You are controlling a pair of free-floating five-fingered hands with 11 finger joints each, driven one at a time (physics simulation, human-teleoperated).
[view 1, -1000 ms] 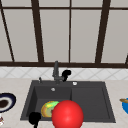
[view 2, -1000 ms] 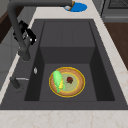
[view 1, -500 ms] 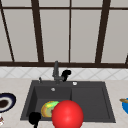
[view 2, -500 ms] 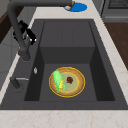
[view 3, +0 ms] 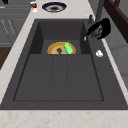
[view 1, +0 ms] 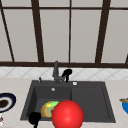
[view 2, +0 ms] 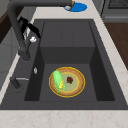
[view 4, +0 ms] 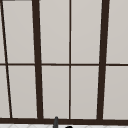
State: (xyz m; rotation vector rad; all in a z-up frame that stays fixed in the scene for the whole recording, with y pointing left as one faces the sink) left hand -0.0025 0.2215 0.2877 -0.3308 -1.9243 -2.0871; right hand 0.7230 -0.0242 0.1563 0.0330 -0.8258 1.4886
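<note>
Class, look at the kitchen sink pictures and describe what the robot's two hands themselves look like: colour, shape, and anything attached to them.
Both the left hand and the right hand are plain matte black and human-shaped, with slim fingers and a rounded palm. No arm, sleeve, cable or marking is visible on either; each ends at the wrist and floats free.

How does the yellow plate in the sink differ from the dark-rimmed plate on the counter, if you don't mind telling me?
The yellow plate lies down in the sink basin, while the dark-rimmed plate sits up on the counter beside the sink. The yellow plate has a yellow-orange rim and carries a green item and a small red piece; the dark-rimmed plate has a navy rim, a white band and a dark centre. Both are round and lie flat.
</note>
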